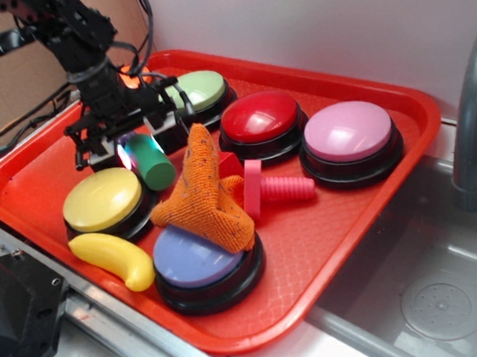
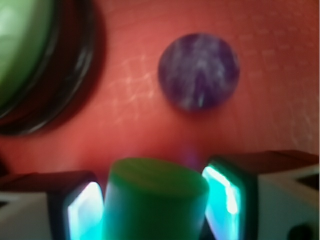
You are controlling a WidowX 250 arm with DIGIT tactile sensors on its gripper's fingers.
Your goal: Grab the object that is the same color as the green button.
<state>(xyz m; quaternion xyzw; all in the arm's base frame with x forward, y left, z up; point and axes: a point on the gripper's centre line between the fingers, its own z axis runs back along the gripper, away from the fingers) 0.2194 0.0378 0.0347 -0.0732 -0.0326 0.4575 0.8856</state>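
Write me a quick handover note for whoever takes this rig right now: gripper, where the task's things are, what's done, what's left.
Gripper: over the tray's back-left part, fingers on both sides of the green cylinder; firm contact can't be confirmed from these views.
Green cylinder: between the pads, beside the yellow button, tilted; whether it is lifted can't be told.
Green button: back of the tray, just behind the gripper. A purple ball lies ahead of the fingers.
Done: right object picked out and straddled.
Left: confirm the grip, then lift clear.

Black jointed arm (image 1: 78, 33) trailing black cables; the gripper (image 1: 137, 146) has white fingers (image 2: 287, 200) with glowing teal pads (image 2: 222, 192)
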